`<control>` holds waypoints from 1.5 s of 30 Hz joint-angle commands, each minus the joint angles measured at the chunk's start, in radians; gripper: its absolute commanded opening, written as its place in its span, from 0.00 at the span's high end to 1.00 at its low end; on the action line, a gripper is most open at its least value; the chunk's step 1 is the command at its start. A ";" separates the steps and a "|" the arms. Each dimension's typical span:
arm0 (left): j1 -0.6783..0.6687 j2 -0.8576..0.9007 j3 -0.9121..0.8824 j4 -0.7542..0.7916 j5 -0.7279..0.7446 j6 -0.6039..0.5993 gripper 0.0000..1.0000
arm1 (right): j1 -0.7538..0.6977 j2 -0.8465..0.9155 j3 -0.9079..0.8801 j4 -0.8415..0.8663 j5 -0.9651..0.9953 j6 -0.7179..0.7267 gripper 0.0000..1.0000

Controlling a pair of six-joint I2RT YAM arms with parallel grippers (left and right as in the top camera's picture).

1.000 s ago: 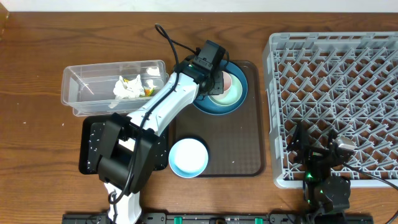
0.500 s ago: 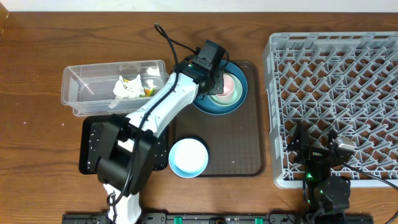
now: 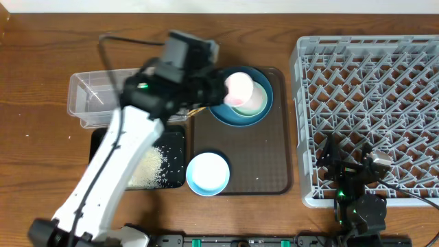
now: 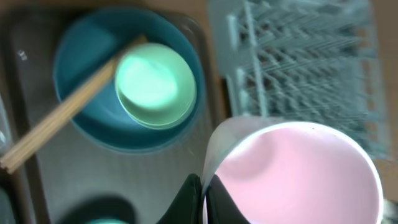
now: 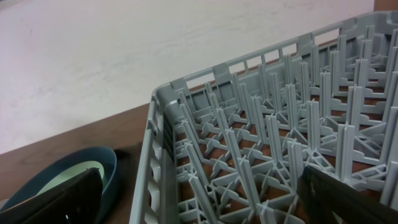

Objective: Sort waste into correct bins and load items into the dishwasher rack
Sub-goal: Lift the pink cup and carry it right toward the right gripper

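Step in hand: rack loading, first item.
Left gripper (image 3: 218,88): clamped on the rim of the pink cup (image 3: 240,87), held over the mint-green bowl (image 4: 155,84), upper centre of the frame.
Right gripper (image 3: 346,161): jaws apart, idle over the dishwasher rack (image 3: 370,103), right of frame.
Next move, by judgement: carry the cup rightward and seat it between the pegs.

Bright even light, soft shadows. L arm (image 3: 116,161) motion-blurred overhead; L wrist cam blurry, esp. rack (image 4: 298,56).

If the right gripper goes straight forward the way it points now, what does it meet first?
Most likely the grey dishwasher rack: its upright pegs lie directly ahead of the open right gripper.
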 commanded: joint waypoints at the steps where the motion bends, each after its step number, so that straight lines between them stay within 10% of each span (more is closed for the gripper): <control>1: 0.077 -0.003 0.011 -0.062 0.404 0.114 0.94 | -0.006 0.001 -0.001 -0.005 0.010 -0.005 0.01; 6: 0.138 -0.001 -0.009 -0.114 0.673 0.216 0.94 | -0.006 0.001 -0.001 -0.003 -0.001 0.013 0.01; 14: 0.094 0.000 -0.012 -0.111 0.814 0.275 0.94 | -0.006 0.001 -0.001 0.007 -0.344 0.441 0.01; 33: -0.022 0.000 -0.012 -0.126 0.820 0.284 0.93 | -0.007 0.001 0.100 0.341 -1.123 0.338 0.01; 45: -0.023 0.000 -0.012 -0.126 0.880 0.284 0.94 | -0.007 0.001 0.116 0.639 -1.209 0.448 0.01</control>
